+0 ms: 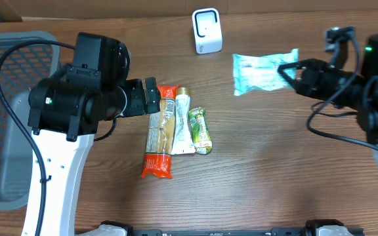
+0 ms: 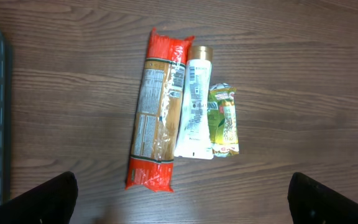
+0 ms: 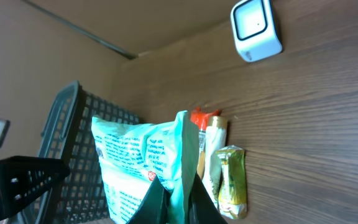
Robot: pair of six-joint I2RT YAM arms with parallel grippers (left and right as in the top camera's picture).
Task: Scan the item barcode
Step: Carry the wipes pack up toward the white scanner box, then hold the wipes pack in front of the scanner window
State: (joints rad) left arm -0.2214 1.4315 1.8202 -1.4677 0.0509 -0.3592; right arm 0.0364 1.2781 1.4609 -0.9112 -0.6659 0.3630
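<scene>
**Orientation.** Directions refer to the overhead view, with 12 o'clock at the far edge of the desk [image 1: 254,177].

**Task item.** The teal-and-white packet [image 1: 262,72] lies at about 1 o'clock from the desk centre. It is gripped at its 3 o'clock end. The white scanner [image 1: 207,31] stands upright at 12 o'clock. The packet is at 4 o'clock from the scanner, near it but not touching.

**Right jaws.** These are closed on the packet. In the right wrist view the two dark fingers [image 3: 156,202] pinch the packet's lower edge, and the printed film stands up above them. No barcode can be made out on the visible face.

**Left jaws.** These are spread fully apart and hold nothing. In the left wrist view the fingers [image 2: 42,198] appear at the two lower corners with bare desk between them. The left arm [image 1: 77,98] reaches in from 7 o'clock. Its jaws sit at the 11 o'clock corner of the grouped items.

**Other items.** Three products lie side by side near the desk centre, long axes running 12 to 6 o'clock:
- orange pasta pack [image 1: 159,137], on the 9 o'clock side, the longest;
- white tube [image 1: 183,124], in the middle, gold cap toward 12 o'clock, touching the pasta pack;
- green pouch [image 1: 200,130], on the 3 o'clock side, against the tube.

A dark mesh basket [image 1: 5,98] occupies the 9 o'clock edge.
</scene>
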